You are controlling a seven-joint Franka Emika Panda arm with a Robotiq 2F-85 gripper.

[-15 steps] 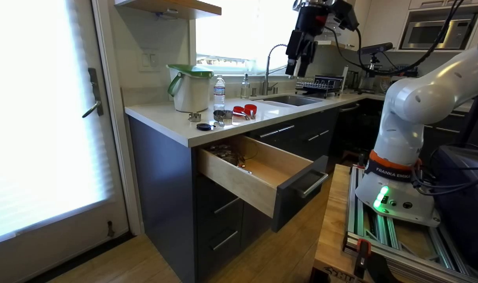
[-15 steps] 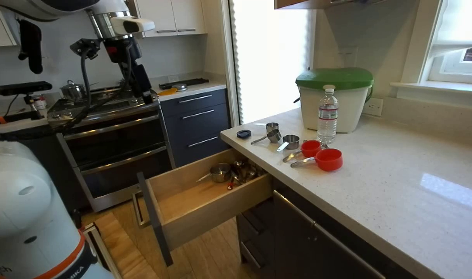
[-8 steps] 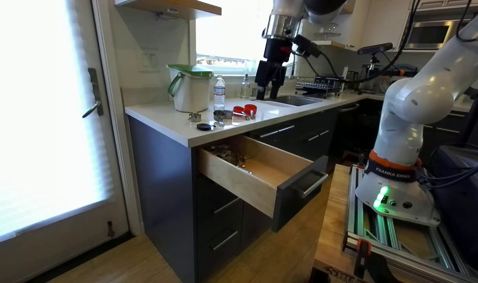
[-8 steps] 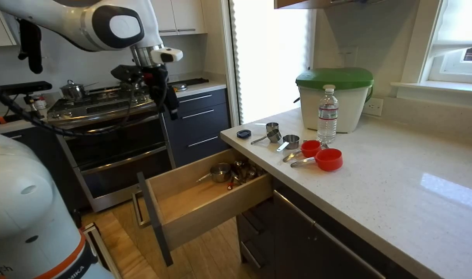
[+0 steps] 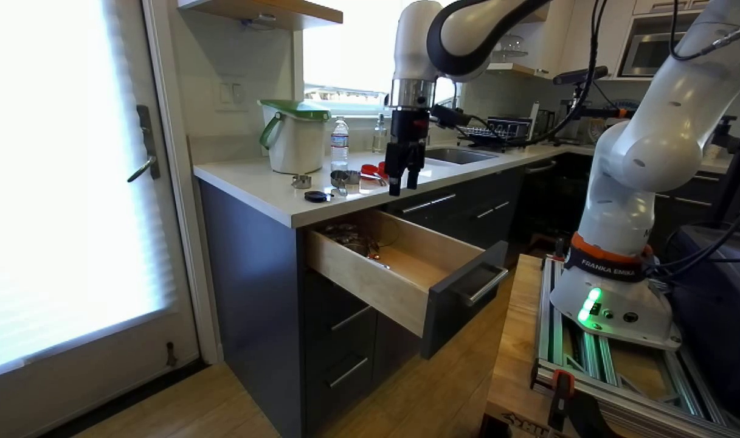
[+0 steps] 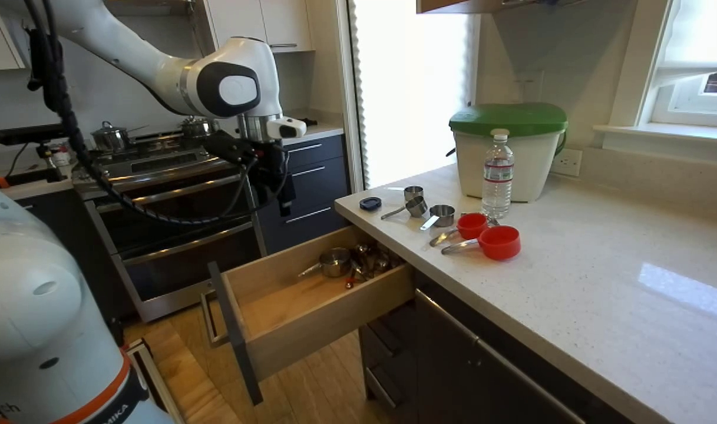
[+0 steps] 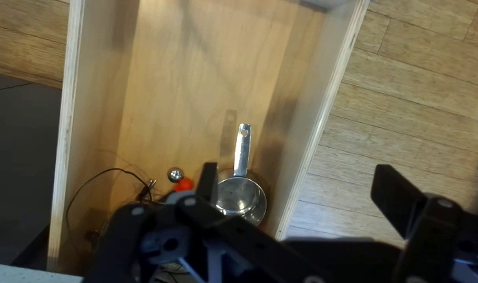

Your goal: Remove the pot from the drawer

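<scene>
"Daylight fills the window (image 5: 357, 48) behind the tabletop (image 6: 570, 294), and I see a bin (image 5: 300, 146) and a bottle (image 6: 498, 182) standing there. How is your arm (image 5: 655, 149) posed?"

"Outstretched. In both exterior views the forearm (image 6: 137, 62) slopes down to the wrist (image 6: 264, 70), and below that the pincer (image 5: 404, 187) hangs near vertical, tips downward."

"Over what?"

"It's clear above the pulled-out drawer (image 6: 334, 324); my wrist view looks down into it."

"And the pincer's fingers (image 7: 394, 190)?"

"Spread well apart. In the wrist view, one hides part of the pot (image 7: 240, 194) from me; the other shows against the floor (image 7: 400, 114)."

"So where does that pot sit?"

"Inside the drawer, upright, near one side wall, its handle pointing toward the drawer's front. I can make out a jumble of small metal items (image 6: 373, 262) just beside it in an exterior view."
</scene>
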